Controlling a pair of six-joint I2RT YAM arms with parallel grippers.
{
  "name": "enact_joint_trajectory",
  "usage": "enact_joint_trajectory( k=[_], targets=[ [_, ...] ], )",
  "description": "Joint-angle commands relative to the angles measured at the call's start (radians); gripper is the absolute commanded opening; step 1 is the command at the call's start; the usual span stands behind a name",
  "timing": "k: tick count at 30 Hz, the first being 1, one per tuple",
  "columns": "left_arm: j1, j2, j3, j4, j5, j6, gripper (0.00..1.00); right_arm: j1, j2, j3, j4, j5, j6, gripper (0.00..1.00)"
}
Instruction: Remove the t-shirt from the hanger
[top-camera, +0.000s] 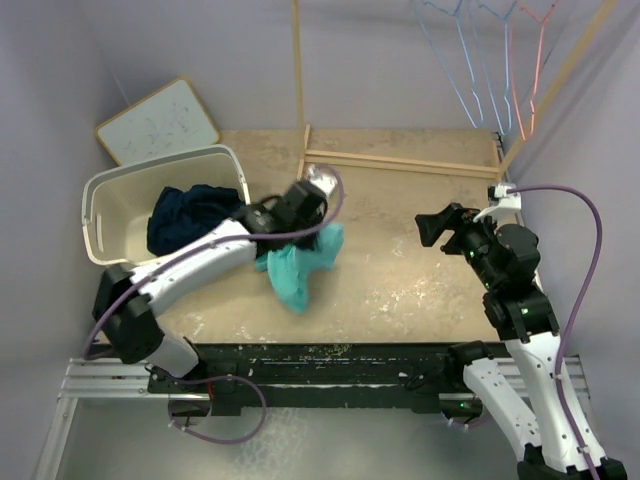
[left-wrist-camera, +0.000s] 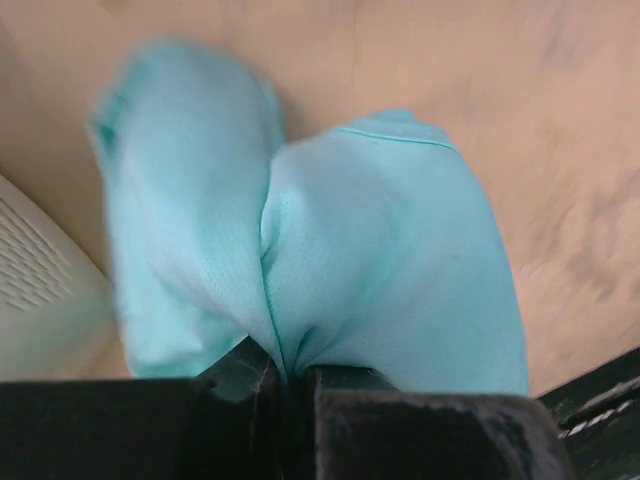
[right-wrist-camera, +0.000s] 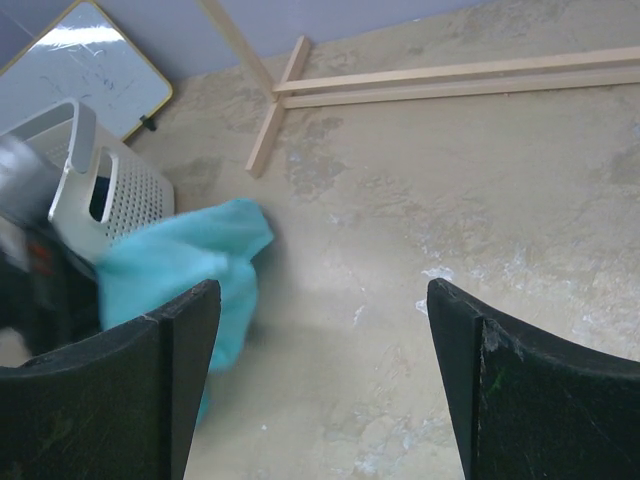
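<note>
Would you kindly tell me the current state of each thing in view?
t-shirt: bunched, gripped, no hanger visible in it.
left end effector: shut on the t-shirt.
right end effector: open, empty.
basket: upright, holding dark clothing.
hangers: hanging bare.

One teal t-shirt (top-camera: 300, 265), one dark garment (top-camera: 185, 215), one basket (top-camera: 100, 200), one whiteboard (top-camera: 160, 122), one wooden rack (top-camera: 400, 160), three hangers (top-camera: 473, 100).

1. I see my left pincer (top-camera: 296, 238) clamped on the teal t-shirt (top-camera: 300, 268), which is bunched beside the white basket (top-camera: 100, 200).
2. Dark blue clothing (top-camera: 190, 215) lies in that basket.
3. My right pincer (top-camera: 440, 228) hangs with its jaws spread wide, well apart, above the table (top-camera: 400, 285).
</note>
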Motion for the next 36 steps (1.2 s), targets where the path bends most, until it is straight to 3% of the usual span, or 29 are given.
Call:
enact_joint_trajectory(
  k=[1, 7, 11, 17, 23, 27, 31, 33, 36],
  targets=[
    [0.185, -0.155, 0.306, 0.034, -0.002, 0.146, 0.00, -0.002, -0.004, -0.004, 0.047, -0.006, 0.018, 0.85],
    [0.468, -0.151, 0.571, -0.072, -0.039, 0.210, 0.00, -0.002, -0.015, -0.019, 0.047, -0.006, 0.023, 0.85],
    [0.566, -0.204, 0.611, -0.091, -0.183, 0.188, 0.00, -0.002, -0.007, -0.027, 0.062, -0.017, 0.027, 0.85],
    [0.618, -0.277, 0.561, -0.095, -0.223, 0.174, 0.00, -0.002, 0.023, -0.030, 0.080, -0.035, 0.026, 0.84],
    [0.648, -0.298, 0.307, -0.053, -0.261, 0.117, 0.00, -0.002, 0.031, -0.045, 0.117, -0.057, 0.040, 0.84],
    [0.701, -0.247, 0.124, -0.002, -0.187, 0.040, 0.00, -0.002, 0.033, -0.049, 0.114, -0.065, 0.042, 0.84],
    [0.790, -0.172, 0.014, 0.006, 0.042, -0.072, 0.01, -0.002, 0.019, -0.045, 0.098, -0.059, 0.042, 0.84],
    [0.816, -0.142, -0.063, 0.047, 0.172, -0.125, 0.08, -0.002, 0.012, -0.049, 0.095, -0.052, 0.043, 0.84],
    [0.837, -0.058, -0.157, 0.095, 0.366, -0.182, 0.09, -0.002, 0.007, -0.057, 0.098, -0.048, 0.049, 0.84]
  ],
)
